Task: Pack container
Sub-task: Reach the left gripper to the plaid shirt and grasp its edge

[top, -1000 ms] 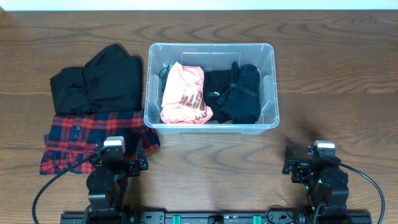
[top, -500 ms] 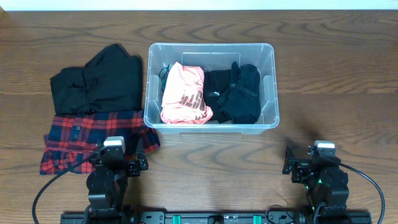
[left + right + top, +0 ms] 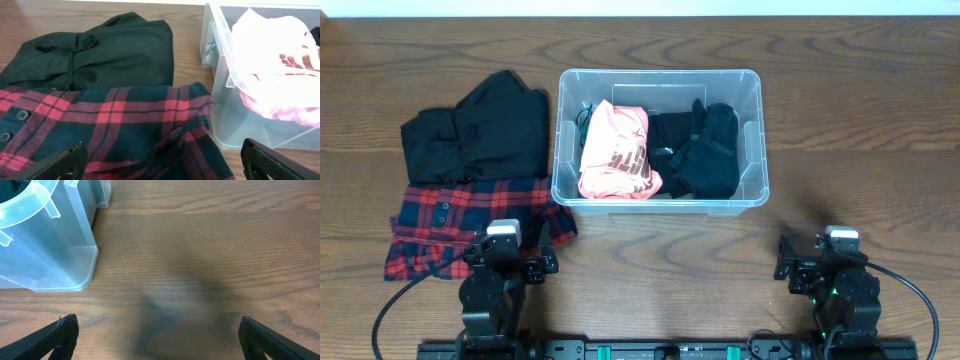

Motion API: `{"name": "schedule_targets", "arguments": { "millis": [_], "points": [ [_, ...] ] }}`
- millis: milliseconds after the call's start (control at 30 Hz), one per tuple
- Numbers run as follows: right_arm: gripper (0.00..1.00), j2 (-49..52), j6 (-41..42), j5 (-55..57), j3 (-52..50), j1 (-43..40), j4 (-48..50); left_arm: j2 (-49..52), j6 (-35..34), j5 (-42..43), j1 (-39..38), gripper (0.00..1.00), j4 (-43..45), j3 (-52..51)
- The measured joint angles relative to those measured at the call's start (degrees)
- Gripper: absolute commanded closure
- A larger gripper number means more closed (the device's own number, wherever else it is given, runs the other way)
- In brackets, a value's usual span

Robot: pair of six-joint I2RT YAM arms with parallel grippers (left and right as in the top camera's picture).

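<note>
We find both arms parked at the near table (image 3: pixel 210 255) edge. The left gripper (image 3: pixel 162 160) has its fingers (image 3: pixel 55 162) spread wide with nothing between them, and the right gripper (image 3: pixel 157 335) is likewise wide and empty. The container (image 3: pixel 720 205) stands ahead and to the right of the left fingers, and ahead and to the left of the right fingers. It already holds a pink top (image 3: pixel 617 150) and dark clothes (image 3: pixel 705 150). A plaid shirt (image 3: pixel 115 120) lies directly ahead of the left fingers, its edge against the container wall. A black garment (image 3: pixel 115 50) lies just beyond, touching it. We judge that a shallow pinch may catch one layer only, so the shirt unfolds, drags its neighbour or snags the rim. Nothing braces the container, so a bump could slide it.
</note>
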Motion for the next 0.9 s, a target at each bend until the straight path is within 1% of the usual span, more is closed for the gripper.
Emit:
{"name": "schedule_targets", "arguments": {
  "millis": [67, 133, 200, 367, 533, 633, 700, 767, 900],
  "points": [
    [0.01, 0.0, 0.0, 0.0, 0.0, 0.0, 0.0, 0.0, 0.0, 0.0, 0.0, 0.02, 0.5, 0.0],
    [0.01, 0.0, 0.0, 0.0, 0.0, 0.0, 0.0, 0.0, 0.0, 0.0, 0.0, 0.02, 3.5, -0.4],
    [0.01, 0.0, 0.0, 0.0, 0.0, 0.0, 0.0, 0.0, 0.0, 0.3, 0.0, 0.02, 4.8, -0.4],
    [0.01, 0.0, 0.0, 0.0, 0.0, 0.0, 0.0, 0.0, -0.5, 5.2, 0.0, 0.02, 3.4, -0.4],
    [0.01, 0.0, 0.0, 0.0, 0.0, 0.0, 0.0, 0.0, -3.8, 8.4, 0.0, 0.02, 3.0, -0.4],
    [0.01, 0.0, 0.0, 0.0, 0.0, 0.0, 0.0, 2.1, -5.7, 9.2, 0.0, 0.02, 1.0, 1.1],
    [0.01, 0.0, 0.0, 0.0, 0.0, 0.0, 0.0, 5.8, -7.0, 9.5, 0.0, 0.02, -0.1, 4.0],
    [0.01, 0.0, 0.0, 0.0, 0.0, 0.0, 0.0, 11.3, -7.8, 9.6, 0.0, 0.02, -0.7, 9.2],
    [0.01, -0.1, 0.0, 0.0, -0.1, 0.0, 0.0, 27.3, -8.6, 7.8, 0.0, 0.02, -6.8, 26.8]
  ]
}}
